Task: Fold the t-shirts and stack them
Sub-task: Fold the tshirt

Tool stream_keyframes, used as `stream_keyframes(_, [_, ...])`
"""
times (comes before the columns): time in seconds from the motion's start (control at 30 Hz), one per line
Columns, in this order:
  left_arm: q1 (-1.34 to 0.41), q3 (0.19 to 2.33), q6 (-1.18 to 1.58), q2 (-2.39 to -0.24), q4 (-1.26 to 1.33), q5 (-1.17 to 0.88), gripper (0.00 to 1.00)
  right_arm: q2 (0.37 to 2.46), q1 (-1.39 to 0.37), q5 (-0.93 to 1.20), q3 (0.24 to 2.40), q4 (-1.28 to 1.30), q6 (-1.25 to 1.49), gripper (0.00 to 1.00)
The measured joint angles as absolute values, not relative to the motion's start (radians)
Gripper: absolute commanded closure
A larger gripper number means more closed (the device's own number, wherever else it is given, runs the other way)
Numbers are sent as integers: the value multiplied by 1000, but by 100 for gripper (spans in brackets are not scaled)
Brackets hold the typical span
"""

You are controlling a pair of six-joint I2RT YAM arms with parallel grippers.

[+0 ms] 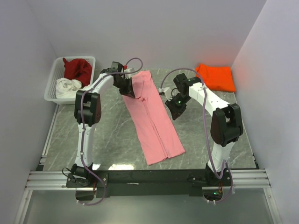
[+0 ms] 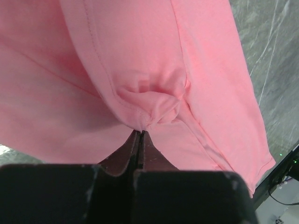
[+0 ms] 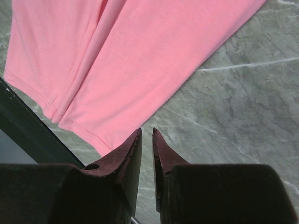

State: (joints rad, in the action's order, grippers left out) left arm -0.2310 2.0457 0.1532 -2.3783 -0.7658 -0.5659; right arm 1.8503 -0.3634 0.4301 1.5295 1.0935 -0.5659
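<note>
Pink t-shirt (image 1: 154, 116) is folded lengthwise into a long strip, lying diagonally mid-counter (image 1: 107, 135). Left claw (image 2: 140, 133) is clamped on a bunched pinch of it at the far end. Right claw (image 3: 146, 133) is over the counter just right of the strip, fingers barely apart, holding nothing. Orange t-shirt (image 1: 216, 77) lies folded at back right. Dark red (image 1: 77, 69) and white (image 1: 67, 86) t-shirts are in the basket (image 1: 52, 79) at back left.
</note>
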Motion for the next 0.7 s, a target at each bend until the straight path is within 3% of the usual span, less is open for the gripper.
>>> stream_keyframes(0.17, [-238,2029,152,-2392,-767,-567,93,1850,-361,427,1529,1093,-563,78])
stream_keyframes(0.27, [-239,2028,147,-2405,-772,-562,75,1853,-361,426,1529,1093,-559,78])
stream_keyframes(0.37, [-239,2025,135,-2406,-783,-559,64,1861,-361,421,1530,1093,-555,78])
stream_keyframes(0.5, [-227,2003,114,-2389,-775,-562,57,1877,-361,410,1530,1092,-555,78])
stream_keyframes(0.6, [-215,1921,97,-2315,-754,-556,54,1880,-362,406,1514,1078,-556,80])
stream_keyframes(0.7, [-204,1884,83,-2238,-754,-548,59,1880,-367,398,1461,1050,-555,83])
